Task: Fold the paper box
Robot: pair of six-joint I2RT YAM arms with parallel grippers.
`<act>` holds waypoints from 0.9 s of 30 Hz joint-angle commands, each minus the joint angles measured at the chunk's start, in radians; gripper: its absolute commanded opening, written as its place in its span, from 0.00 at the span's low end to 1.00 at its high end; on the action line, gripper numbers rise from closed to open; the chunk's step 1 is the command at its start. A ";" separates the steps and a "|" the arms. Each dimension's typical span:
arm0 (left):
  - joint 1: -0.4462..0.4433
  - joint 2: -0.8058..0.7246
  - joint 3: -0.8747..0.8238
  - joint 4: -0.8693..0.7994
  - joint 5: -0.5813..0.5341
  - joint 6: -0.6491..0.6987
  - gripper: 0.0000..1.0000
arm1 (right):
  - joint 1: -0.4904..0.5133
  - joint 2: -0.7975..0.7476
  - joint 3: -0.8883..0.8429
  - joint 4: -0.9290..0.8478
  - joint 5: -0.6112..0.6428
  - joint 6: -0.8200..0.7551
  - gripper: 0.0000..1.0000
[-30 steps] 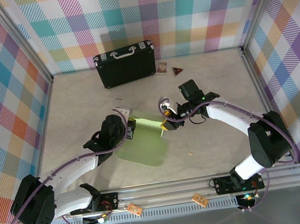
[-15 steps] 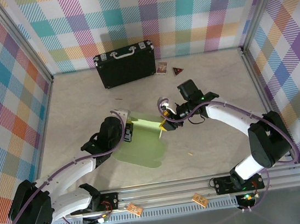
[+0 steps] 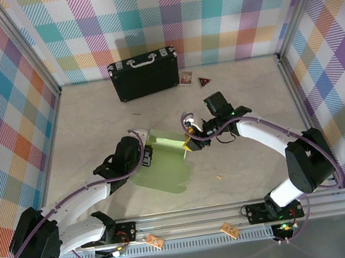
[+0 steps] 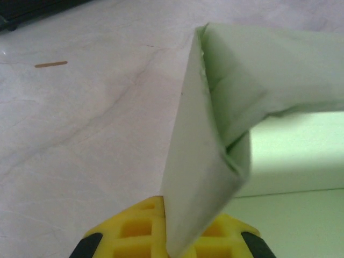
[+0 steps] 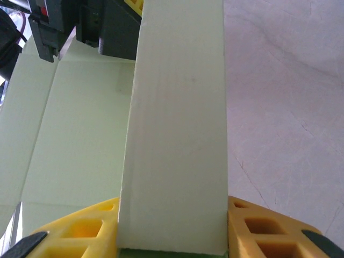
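Observation:
The paper box [image 3: 162,170] is a pale green creased cut-out lying mid-table, with flaps raised on its left and right sides. My left gripper [image 3: 146,153] is at its left edge. In the left wrist view its yellow pads are pressed together on a folded upright flap of the paper box [image 4: 212,129], so the left gripper [image 4: 177,243] is shut on it. My right gripper [image 3: 189,141] holds the right side. A broad standing flap of the paper box [image 5: 177,134] fills the gap between the fingers of the right gripper [image 5: 172,239], touching both.
A black hard case [image 3: 144,74] lies at the back, with a small card [image 3: 185,77] and a dark triangle [image 3: 204,81] to its right. A thin stick [image 3: 218,177] lies right of the card sheet. Checked walls enclose the table on three sides.
My left gripper has closed on the left flap and drawn slightly nearer with it. The right arm has kept its grip and hardly moved.

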 commanded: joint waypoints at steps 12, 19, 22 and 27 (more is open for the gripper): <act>0.007 -0.016 -0.025 -0.023 -0.005 -0.044 0.21 | -0.002 -0.010 0.019 -0.008 -0.039 0.006 0.35; 0.007 -0.018 -0.037 -0.014 -0.007 -0.050 0.00 | -0.003 -0.014 0.023 -0.012 -0.037 0.004 0.35; 0.007 -0.031 -0.037 -0.019 -0.019 -0.050 0.00 | -0.002 -0.015 0.021 -0.013 -0.037 0.005 0.35; 0.006 -0.045 -0.035 -0.023 -0.017 -0.053 0.00 | -0.003 -0.013 0.016 -0.007 -0.037 0.010 0.35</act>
